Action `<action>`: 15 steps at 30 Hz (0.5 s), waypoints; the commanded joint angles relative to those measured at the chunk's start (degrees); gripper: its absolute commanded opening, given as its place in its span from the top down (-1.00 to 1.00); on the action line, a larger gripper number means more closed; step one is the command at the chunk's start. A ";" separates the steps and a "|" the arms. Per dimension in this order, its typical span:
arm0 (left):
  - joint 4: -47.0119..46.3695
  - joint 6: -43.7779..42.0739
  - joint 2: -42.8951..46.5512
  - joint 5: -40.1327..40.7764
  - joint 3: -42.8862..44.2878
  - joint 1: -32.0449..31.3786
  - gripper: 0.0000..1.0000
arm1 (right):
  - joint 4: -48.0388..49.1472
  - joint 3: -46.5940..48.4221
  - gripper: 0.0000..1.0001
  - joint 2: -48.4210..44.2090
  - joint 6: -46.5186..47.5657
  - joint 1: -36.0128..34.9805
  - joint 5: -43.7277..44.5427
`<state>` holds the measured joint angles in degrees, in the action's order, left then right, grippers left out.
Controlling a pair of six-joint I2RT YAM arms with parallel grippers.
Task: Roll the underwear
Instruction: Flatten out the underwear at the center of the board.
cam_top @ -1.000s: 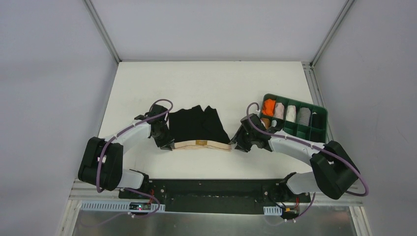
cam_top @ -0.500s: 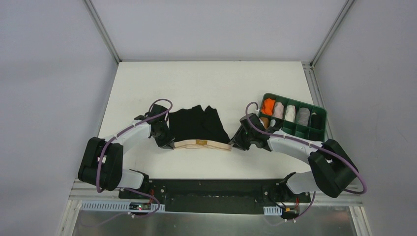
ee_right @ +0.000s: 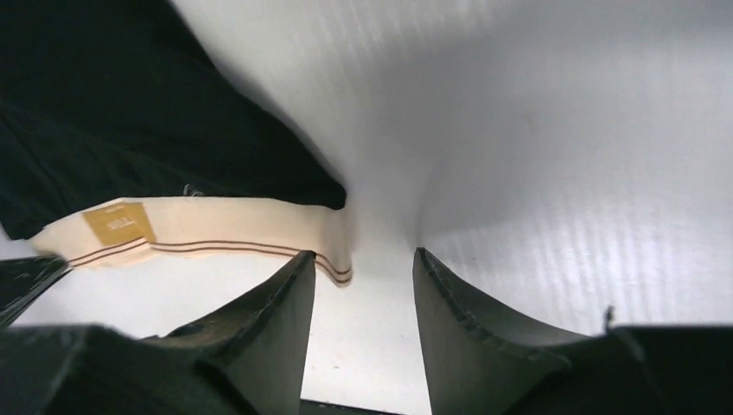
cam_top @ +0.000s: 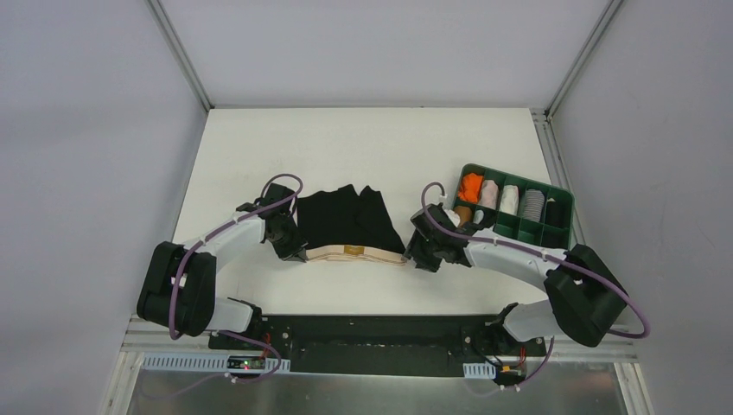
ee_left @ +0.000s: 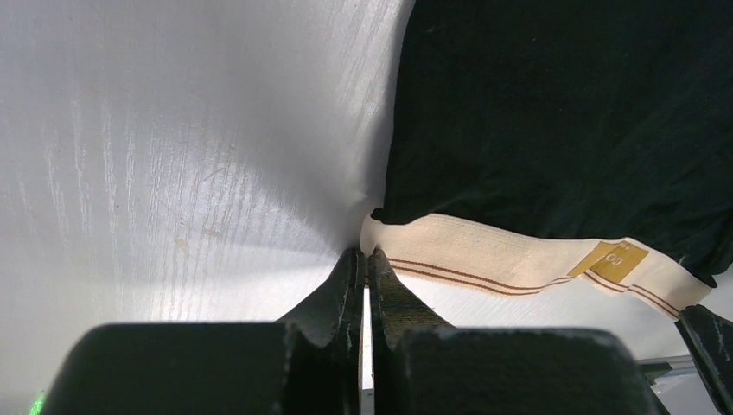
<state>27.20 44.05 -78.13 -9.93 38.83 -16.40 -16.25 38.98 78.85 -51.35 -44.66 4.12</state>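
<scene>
The black underwear (cam_top: pixel 347 218) lies flat on the white table, its beige waistband (cam_top: pixel 354 254) along the near edge with a small tan label. My left gripper (cam_top: pixel 294 253) is shut on the waistband's left end; the left wrist view shows the jaws (ee_left: pixel 365 257) pinching the waistband's corner (ee_left: pixel 380 235). My right gripper (cam_top: pixel 413 256) is open at the waistband's right end; in the right wrist view the fingers (ee_right: pixel 361 259) straddle the band's corner (ee_right: pixel 339 259) without closing on it.
A green divided tray (cam_top: pixel 560 237) stands at the right with orange, white, grey and brown rolled garments in it. The right arm's elbow sits just in front of the tray. The table's near edge lies close in front of both grippers.
My right gripper has turned slightly at the waistband's right end. The left gripper and the underwear have stayed in place.
</scene>
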 commanded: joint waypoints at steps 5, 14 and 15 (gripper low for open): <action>0.31 -0.08 2.01 0.43 -0.59 0.14 1.00 | -14.08 4.16 0.01 -2.56 9.13 4.65 16.66; 0.49 -0.47 2.41 -0.06 -0.42 0.14 1.00 | -14.63 7.23 0.01 -4.40 16.97 15.35 21.55; 0.53 -0.54 2.31 -0.04 -0.34 0.14 1.00 | -15.20 8.33 0.01 -4.06 17.37 15.35 20.79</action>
<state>27.22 44.01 -77.19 -9.98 38.70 -16.40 -29.17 42.57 75.26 -38.57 -30.35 21.19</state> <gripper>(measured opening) 0.011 0.493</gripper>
